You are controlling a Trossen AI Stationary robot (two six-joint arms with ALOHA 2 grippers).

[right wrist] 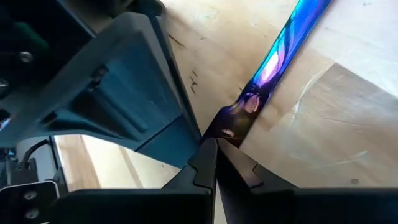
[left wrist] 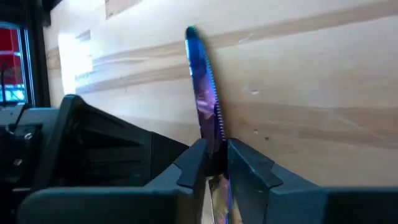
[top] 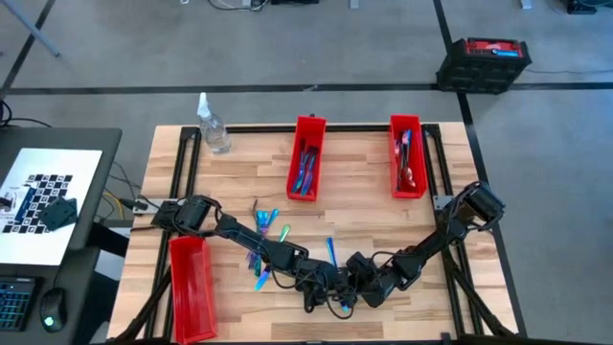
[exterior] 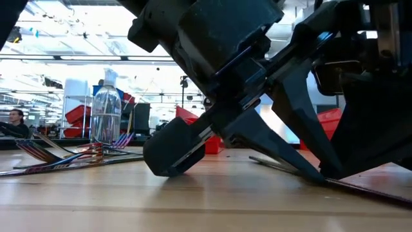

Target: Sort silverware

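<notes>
Both arms are lowered to the near-centre of the table (top: 383,206), their tips almost meeting.

Left end effector (left wrist: 216,163): clenched on an iridescent knife (left wrist: 203,93). The left wrist view shows the serrated blue-purple blade running out from between the two fingers (left wrist: 252,168), lying along the wood.

Right end effector (right wrist: 216,155): fingers drawn together on the end of a slim iridescent piece (right wrist: 280,53), which extends away over the table surface. Whether this is the same knife held from its other end cannot be confirmed; the overhead view is crowded at that spot.

Remaining silverware:
- A loose cluster (top: 265,226) lies on the table left of centre, beside the left arm, with a further piece (top: 261,278) nearer the front edge.
- One blue piece (top: 330,251) lies just behind the meeting end effectors.
- In the low view, fork tines (exterior: 38,149) and handles show fanned flat on the wood at left.

Bins:
- Centre red bin (top: 307,156) at the back of the table holds several blue and teal pieces.
- Right red bin (top: 406,153) at the back holds several pieces also.
- A third red bin (top: 192,286) sits at the front left corner.

A clear spray bottle (top: 213,125) stands upright at the back left corner.
</notes>
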